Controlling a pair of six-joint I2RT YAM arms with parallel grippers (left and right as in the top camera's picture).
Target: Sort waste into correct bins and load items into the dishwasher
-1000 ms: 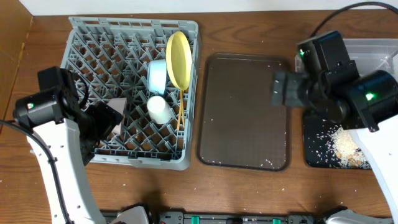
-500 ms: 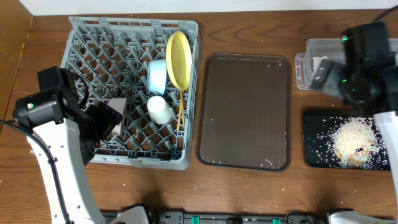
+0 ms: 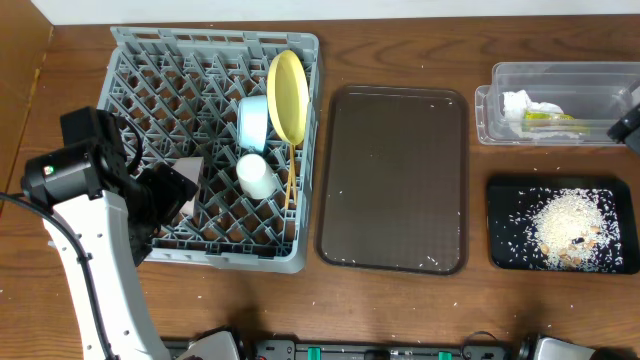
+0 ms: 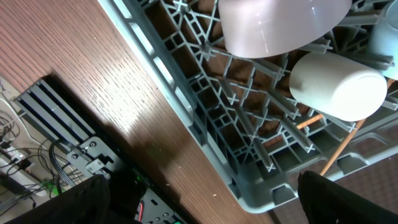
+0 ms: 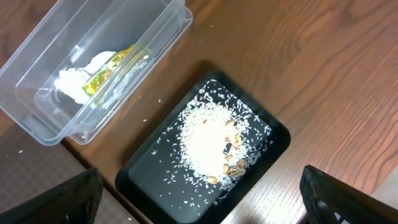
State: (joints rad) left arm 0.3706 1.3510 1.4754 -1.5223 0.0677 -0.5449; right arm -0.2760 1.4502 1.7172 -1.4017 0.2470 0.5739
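The right arm point(image 3: 630, 122) has pulled back off the bins since half a second ago. Only a dark sliver of it shows at the right edge of the overhead view, and the tub and tray it covered are now in full sight. The left arm point(image 3: 90, 230) has not shifted.

Nearest the robot, the left hand point(image 4: 202, 186) hangs over the near left part of the grey dish rack point(image 3: 140, 50), spread wide with nothing between its fingers. The right hand point(image 5: 200, 180) is likewise wide open and empty, high above the black tray point(image 3: 505, 250) at the near right of the tabletop point(image 3: 400, 310). A heap of white rice scraps point(image 3: 570, 225) with a few brown bits lies in that tray, with stray grains scattered around it.

In the rack, the pink saucer point(image 4: 280, 25) sits close to the left hand. The cream cup point(image 3: 257, 176) lies on its side next to it, and the wooden chopsticks point(image 3: 291, 175) run alongside the cup. Behind these the light blue bowl point(image 3: 252, 122) stands on edge beside the pale yellow plate point(image 3: 287, 95), which is also upright.

The dark brown serving tray point(image 3: 395, 180) lies between the rack and the bins, with a few grains on it. Farthest back on the right, the clear plastic tub point(image 3: 600, 75) holds the crumpled white napkin point(image 3: 520, 103) and the green-and-yellow wrapper point(image 3: 548, 117).
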